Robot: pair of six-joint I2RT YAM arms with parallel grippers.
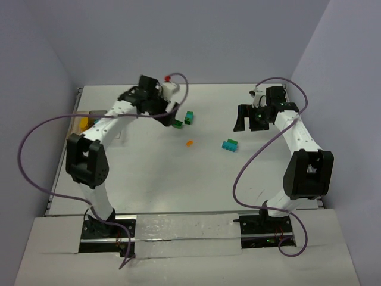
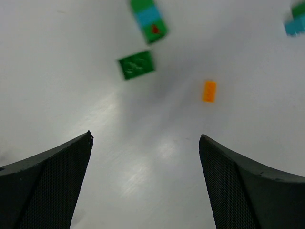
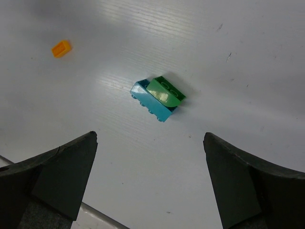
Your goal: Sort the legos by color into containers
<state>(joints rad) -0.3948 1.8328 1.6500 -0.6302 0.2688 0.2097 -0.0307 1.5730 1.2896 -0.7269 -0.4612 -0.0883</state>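
Note:
Four lego groups lie mid-table: a flat green brick (image 1: 177,124), a green-and-teal stack (image 1: 189,117), a small orange brick (image 1: 190,143) and a teal brick with a green piece on it (image 1: 230,145). My left gripper (image 1: 168,116) is open and empty just left of the flat green brick (image 2: 137,65); the stack (image 2: 149,19) and the orange brick (image 2: 209,91) lie ahead of its fingers (image 2: 146,136). My right gripper (image 1: 249,124) is open and empty above the teal-and-green brick (image 3: 158,98), which lies ahead of its fingers (image 3: 150,135). A brown-tinted tray (image 1: 78,124) sits at the left edge.
A yellow piece (image 1: 85,123) lies in the brown tray, partly hidden by the left arm. The orange brick also shows in the right wrist view (image 3: 61,48). Purple cables loop over both arms. Walls close the table at the back and sides.

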